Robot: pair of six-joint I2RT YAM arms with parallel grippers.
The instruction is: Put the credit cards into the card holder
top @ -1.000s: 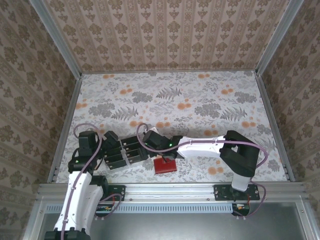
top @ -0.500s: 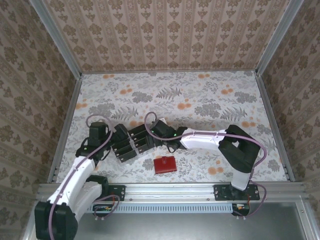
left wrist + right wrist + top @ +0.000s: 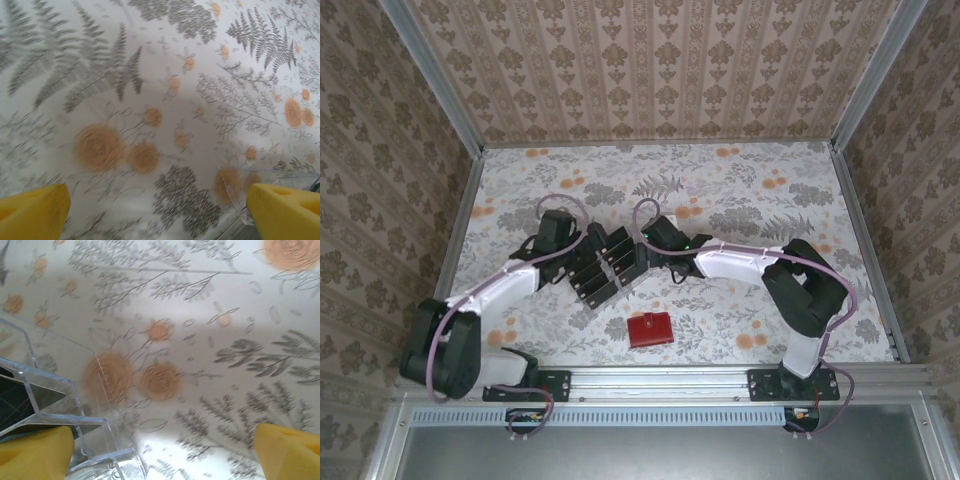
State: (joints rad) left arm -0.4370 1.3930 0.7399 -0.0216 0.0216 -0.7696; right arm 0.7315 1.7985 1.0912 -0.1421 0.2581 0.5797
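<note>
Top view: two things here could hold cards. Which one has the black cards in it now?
The clear tiered rack: the black cards sit in its rows. The red wallet lies apart from it, lower in the picture.

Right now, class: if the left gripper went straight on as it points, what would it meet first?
Probably the bare floral table, between its open fingers; the clear rack sits just aside.

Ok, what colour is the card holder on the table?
Red card holder, clearest in the top external view.
</note>
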